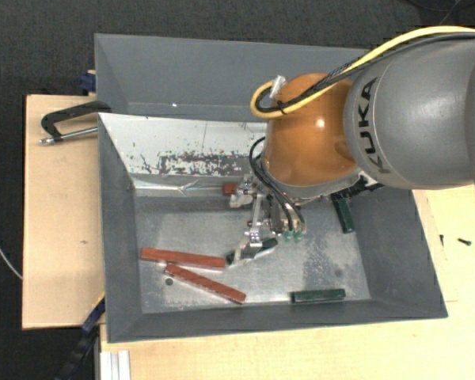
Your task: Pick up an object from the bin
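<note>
text=KUKA | style=black capitals | on=grey arm housing (427,109) | place=its rounded end just beside the orange cover (309,133) | orientation=letters turned sideways in the camera view

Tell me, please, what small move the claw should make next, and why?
Probably ease the claw a little toward the view's left and down onto the right end of the upper red-brown stick. The claw's tip hangs just beside that end, while the dark green pen by the near wall lies farther off.
</note>
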`<state>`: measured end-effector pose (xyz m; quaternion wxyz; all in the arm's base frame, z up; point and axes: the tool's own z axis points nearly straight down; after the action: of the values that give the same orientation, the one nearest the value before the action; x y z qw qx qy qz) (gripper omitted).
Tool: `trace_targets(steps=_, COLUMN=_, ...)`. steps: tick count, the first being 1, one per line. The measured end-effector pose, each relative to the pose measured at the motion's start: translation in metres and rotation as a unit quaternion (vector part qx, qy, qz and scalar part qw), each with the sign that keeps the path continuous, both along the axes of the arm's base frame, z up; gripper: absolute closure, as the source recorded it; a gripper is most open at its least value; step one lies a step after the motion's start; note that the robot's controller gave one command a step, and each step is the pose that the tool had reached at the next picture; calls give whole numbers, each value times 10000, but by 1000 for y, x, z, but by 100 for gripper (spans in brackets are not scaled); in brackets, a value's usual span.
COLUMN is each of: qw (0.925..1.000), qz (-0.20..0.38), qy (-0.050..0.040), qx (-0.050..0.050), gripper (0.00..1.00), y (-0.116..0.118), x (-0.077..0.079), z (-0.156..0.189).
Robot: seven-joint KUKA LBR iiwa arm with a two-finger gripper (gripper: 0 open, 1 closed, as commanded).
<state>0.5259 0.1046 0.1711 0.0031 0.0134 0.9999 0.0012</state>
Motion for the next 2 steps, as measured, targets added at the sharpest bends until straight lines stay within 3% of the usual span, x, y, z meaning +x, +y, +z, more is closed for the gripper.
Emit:
trace_targets(steps=1, qw=9997, qz=258, qy=12, qx=-4, gripper=0, y=-26, x=-15, z=-68)
trace_targets(steps=2, qw=9936, qz=1127, qy=22, qx=-7, gripper=100, y=16, x=8, z=-93)
